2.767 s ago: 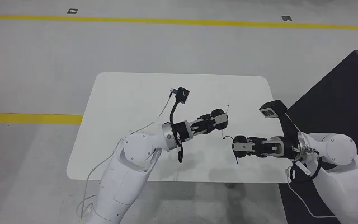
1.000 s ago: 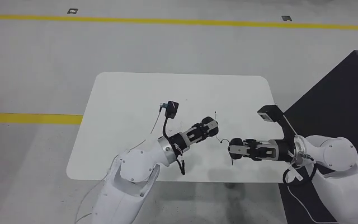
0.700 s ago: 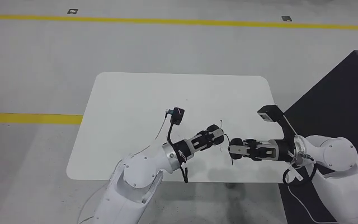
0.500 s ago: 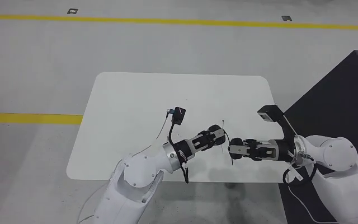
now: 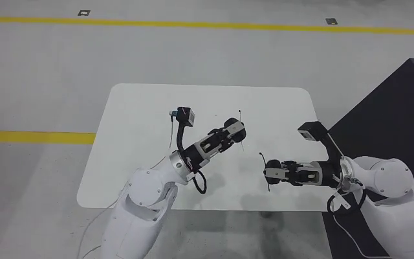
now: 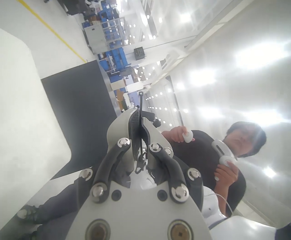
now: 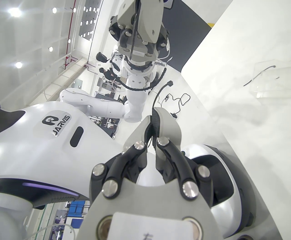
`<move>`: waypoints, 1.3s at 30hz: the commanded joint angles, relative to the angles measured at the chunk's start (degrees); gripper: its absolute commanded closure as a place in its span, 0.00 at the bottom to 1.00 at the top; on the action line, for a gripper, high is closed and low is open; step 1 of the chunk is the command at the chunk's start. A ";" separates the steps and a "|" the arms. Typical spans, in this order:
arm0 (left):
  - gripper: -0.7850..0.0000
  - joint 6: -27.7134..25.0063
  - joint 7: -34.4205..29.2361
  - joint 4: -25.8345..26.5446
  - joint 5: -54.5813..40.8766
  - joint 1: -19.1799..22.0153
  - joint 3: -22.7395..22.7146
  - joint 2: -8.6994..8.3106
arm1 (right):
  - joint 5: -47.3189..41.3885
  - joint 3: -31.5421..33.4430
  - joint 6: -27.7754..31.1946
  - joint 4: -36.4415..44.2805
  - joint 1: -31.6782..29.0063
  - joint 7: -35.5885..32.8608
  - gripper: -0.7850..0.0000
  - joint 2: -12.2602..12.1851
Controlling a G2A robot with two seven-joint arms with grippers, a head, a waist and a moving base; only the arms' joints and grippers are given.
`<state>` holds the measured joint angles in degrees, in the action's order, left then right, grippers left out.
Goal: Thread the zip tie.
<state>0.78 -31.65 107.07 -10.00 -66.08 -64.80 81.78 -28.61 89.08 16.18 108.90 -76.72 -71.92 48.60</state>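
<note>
**Two pincers, each clamped on a black zip tie, held apart above a white bench**

Top view: A white bench (image 5: 149,110) with rounded corners stands on a grey floor (image 5: 194,58) crossed by a yellow line (image 5: 194,24). The left arm stretches over the middle of the bench. Its left pincer (image 5: 238,129) is closed on a straight zip tie (image 5: 240,118), thin and black, whose free end sticks out past the fingertips toward the far side of the bench. The right arm comes in from the right, nearer the front edge. The right pincer (image 5: 266,172) is closed on a curved zip tie (image 5: 262,157). One end of that tie bends away above the fingers, and the other trails toward the front edge. The two pincers point roughly toward each other with bare bench between them, and the two ties do not touch.

Left wrist view: The left pincer (image 6: 139,112) has its two fingers pressed together on the straight zip tie (image 6: 141,102). The tie runs along the seam between the pads and ends in a small head just past the tips. Behind it are a rounded corner of the bench (image 6: 22,102) and a dark floor mat (image 6: 79,95).

Right wrist view: The right pincer (image 7: 154,113) is shut on the curved zip tie (image 7: 160,89), which arcs out from the fingertips and ends in a small blocky head. Farther off, the left pincer (image 7: 138,6) faces the camera. The straight zip tie (image 7: 134,38) shows as a dark line between its closed fingers. The bench (image 7: 238,56) stretches out alongside.
</note>
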 commanded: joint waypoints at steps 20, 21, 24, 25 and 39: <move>1.00 -25.97 -18.73 -14.18 -30.63 5.89 2.20 1.13 | -25.41 -2.83 -7.09 -1.82 2.37 -15.11 1.00 0.39; 1.00 -26.22 -19.72 -16.22 -33.18 6.42 2.49 1.28 | -27.41 -3.28 -8.04 -2.04 2.54 -16.08 1.00 0.46; 1.00 -25.55 -19.29 -18.39 -32.43 7.24 2.37 1.28 | -29.00 -3.91 -9.19 -1.78 2.86 -16.08 1.00 0.50; 1.00 -25.55 -19.29 -18.39 -32.43 7.24 2.37 1.28 | -29.00 -3.91 -9.19 -1.78 2.86 -16.08 1.00 0.50; 1.00 -33.13 -24.11 -19.52 -47.46 7.01 8.04 3.20 | -49.57 -9.52 -14.62 -3.90 3.48 -16.08 1.00 2.34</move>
<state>-30.21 -52.89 88.52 -47.87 -59.63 -58.23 84.44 -75.04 80.42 2.47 105.81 -73.59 -87.13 50.68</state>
